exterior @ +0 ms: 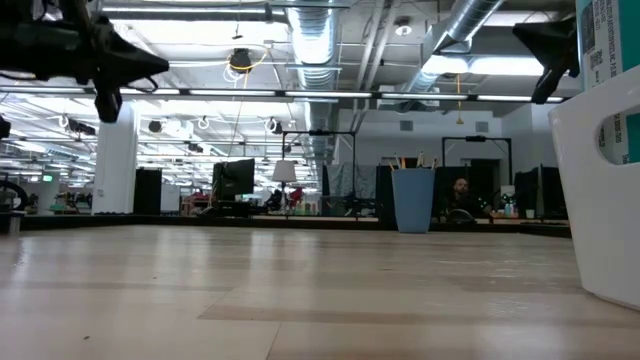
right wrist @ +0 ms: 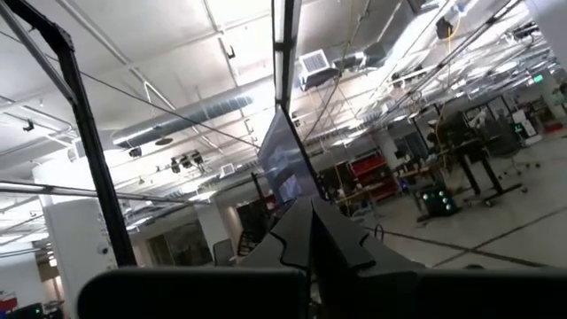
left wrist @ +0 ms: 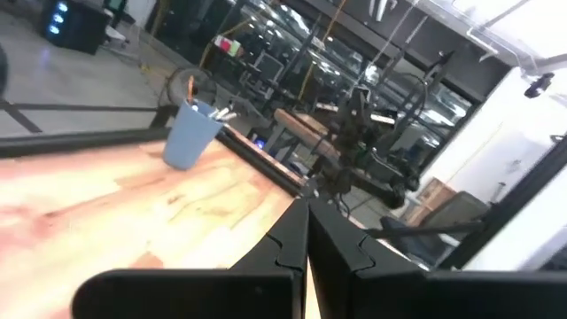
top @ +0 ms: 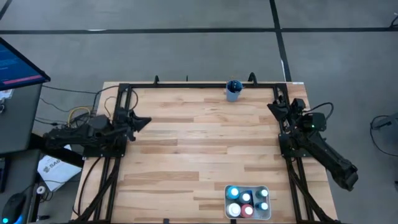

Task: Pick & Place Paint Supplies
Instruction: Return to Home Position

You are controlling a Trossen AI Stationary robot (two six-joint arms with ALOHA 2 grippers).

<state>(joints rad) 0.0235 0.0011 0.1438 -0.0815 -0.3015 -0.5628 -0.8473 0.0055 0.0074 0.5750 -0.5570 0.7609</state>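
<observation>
Several small paint bottles (top: 246, 200) with light caps stand in a white tray (top: 268, 189) at the table's near right. Thin orange and whitish paintbrushes (exterior: 412, 160) stick up out of a blue cup (top: 233, 91) at the far edge. My left gripper (top: 149, 121) hovers shut over the table's left side, pointing toward the right, and it holds nothing. My right gripper (top: 270, 106) is shut above the far right part of the table, tipped upward; it holds nothing. In the left wrist view the shut fingers (left wrist: 306, 213) point past the cup (left wrist: 190, 135).
A black frame rail (top: 186, 83) runs along the table's far edge and down both sides. In the low view the tray's white wall (exterior: 600, 200) fills the right of the picture. Bare wood (top: 205, 143) lies between the two arms.
</observation>
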